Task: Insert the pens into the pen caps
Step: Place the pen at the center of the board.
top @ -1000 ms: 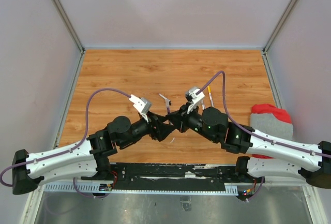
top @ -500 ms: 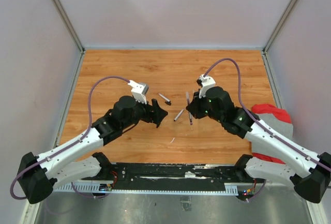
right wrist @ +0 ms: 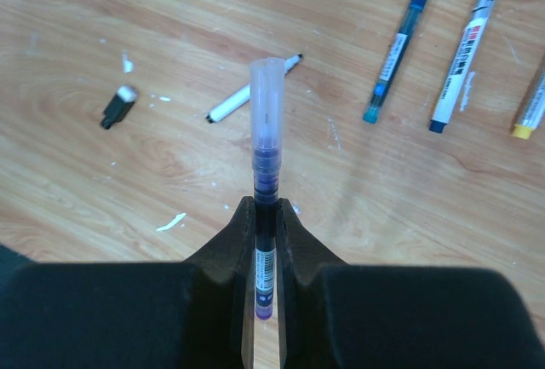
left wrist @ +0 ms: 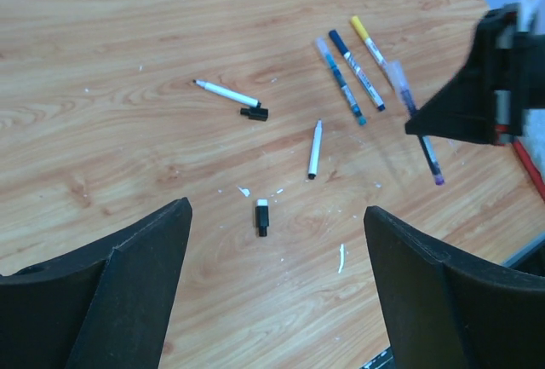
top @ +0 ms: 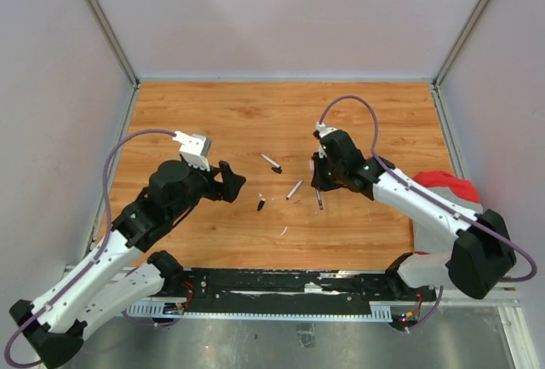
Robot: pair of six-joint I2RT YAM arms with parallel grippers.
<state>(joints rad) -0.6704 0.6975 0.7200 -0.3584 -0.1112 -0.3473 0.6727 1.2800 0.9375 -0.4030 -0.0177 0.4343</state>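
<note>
My right gripper [right wrist: 266,216] is shut on a purple pen [right wrist: 266,173] with a clear cap on its tip, held above the table [top: 213,122]; in the top view that right gripper [top: 318,187] sits right of centre. My left gripper [left wrist: 272,301] is open with nothing in it, and a short black pen cap [left wrist: 262,217] with a white end lies on the wood just ahead of it. A white pen [left wrist: 226,94] lies beside another black cap [left wrist: 254,113]. A second white pen [left wrist: 315,149] lies alone. In the top view the left gripper [top: 230,183] is left of centre.
Two blue pens [left wrist: 342,83] [left wrist: 358,71] and a yellow-ended one [left wrist: 368,41] lie side by side near the right arm. A white scrap [top: 283,232] lies near the front. A red and grey cloth [top: 447,194] sits at the table's right edge.
The two grippers have drawn apart from the centre. The left one opened and pulled back to the left; the right kept the purple pen. The black cap now shows on the table.
</note>
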